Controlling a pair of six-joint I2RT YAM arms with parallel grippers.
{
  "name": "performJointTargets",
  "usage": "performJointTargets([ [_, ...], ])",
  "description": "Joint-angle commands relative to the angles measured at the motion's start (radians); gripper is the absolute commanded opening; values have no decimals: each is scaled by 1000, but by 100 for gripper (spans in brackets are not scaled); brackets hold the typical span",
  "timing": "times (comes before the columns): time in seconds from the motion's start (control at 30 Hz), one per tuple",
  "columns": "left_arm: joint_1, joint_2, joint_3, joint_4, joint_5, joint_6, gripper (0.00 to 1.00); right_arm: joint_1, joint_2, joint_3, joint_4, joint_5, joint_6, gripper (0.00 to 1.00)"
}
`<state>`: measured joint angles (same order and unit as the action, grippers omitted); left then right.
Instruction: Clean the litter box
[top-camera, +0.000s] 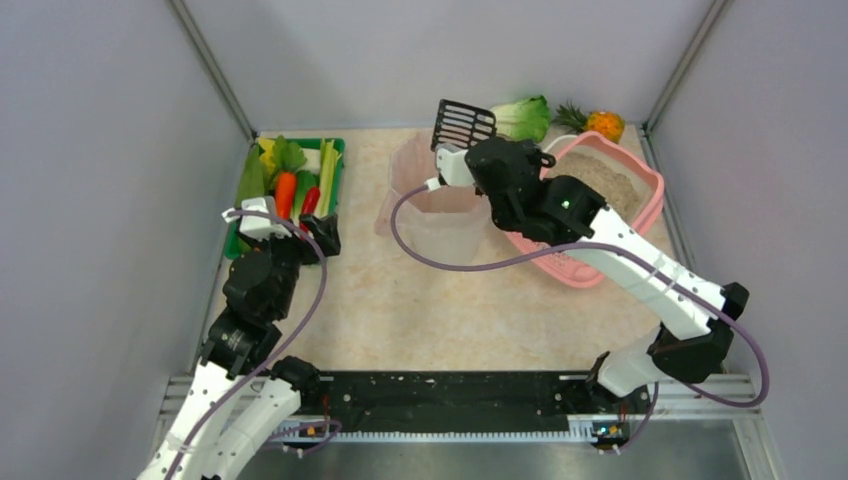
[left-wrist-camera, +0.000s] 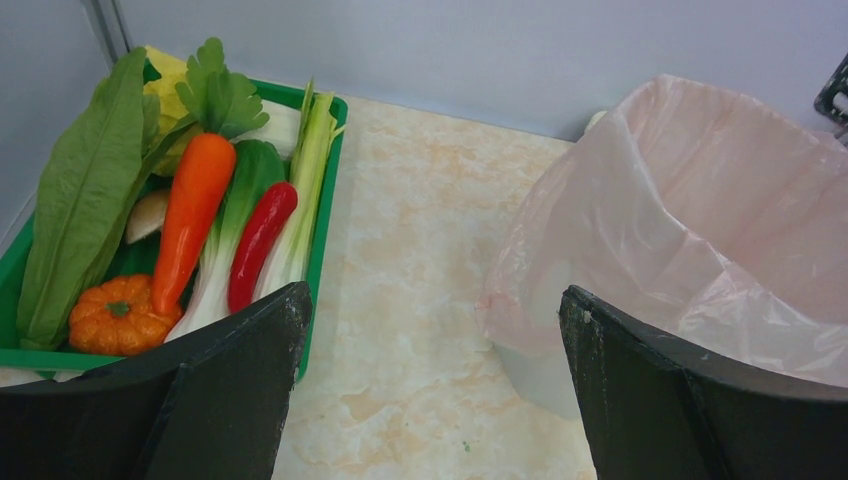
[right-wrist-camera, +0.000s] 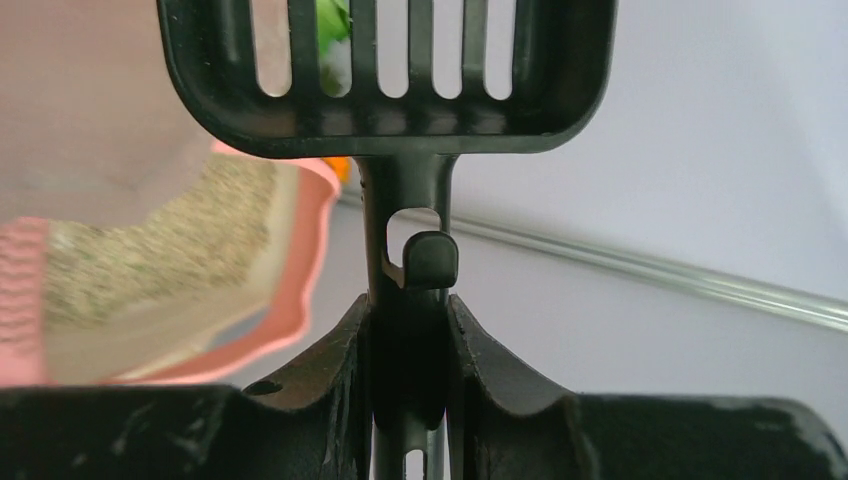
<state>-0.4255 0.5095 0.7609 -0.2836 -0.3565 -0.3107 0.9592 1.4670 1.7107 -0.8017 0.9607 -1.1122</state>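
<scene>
Grey walls on three sides, beige marbled bench (top-camera: 400, 310) under both arms. Right gripper (right-wrist-camera: 410, 330) is clenched on the handle of the black slotted scoop (top-camera: 463, 122); the wrist view shows both fingers pressed flat against the handle, just below its hook notch. Scoop head is raised with slots upright, and from above it sits over the far rim of the white bin with pink liner (top-camera: 440, 225), which stands mid-bench toward the far edge. Litter box (top-camera: 655, 200) is at the far right corner of the bench, lying at an angle to the edges, with beige granules inside; my right forearm crosses over its near left part. In the right wrist view its pink rim and the litter show to the left of the scoop handle, blurred. Left gripper (left-wrist-camera: 432, 300) is released, jaws wide apart with nothing between them, hovering near the left edge of the bench. Green tray (left-wrist-camera: 322, 230) is at the far left corner, holding a carrot (left-wrist-camera: 195, 210), red chilli (left-wrist-camera: 260, 240), small pumpkin (left-wrist-camera: 115, 315) and leafy greens. Lettuce (top-camera: 522, 117) and pineapple (top-camera: 598, 122) lie along the far edge, behind the litter box.
</scene>
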Motion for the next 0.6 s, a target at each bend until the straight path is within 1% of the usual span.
performJointTargets([
  [0.0,-2,10,10,63,7,8,99,-24,-9,105,-207,-230,321,0],
  [0.13,-2,2,11,43,1,10,99,-66,-21,128,-253,-399,435,0],
  [0.27,-2,-2,9,37,2,5,99,-114,-31,164,-282,-482,528,0],
  [0.37,-2,4,15,41,7,4,99,-172,-52,194,-292,-553,622,0],
  [0.43,-2,8,18,43,9,8,99,-205,-74,200,-292,-568,681,0],
  [0.57,-2,14,21,41,15,9,99,-284,-112,210,-311,-532,849,0],
])
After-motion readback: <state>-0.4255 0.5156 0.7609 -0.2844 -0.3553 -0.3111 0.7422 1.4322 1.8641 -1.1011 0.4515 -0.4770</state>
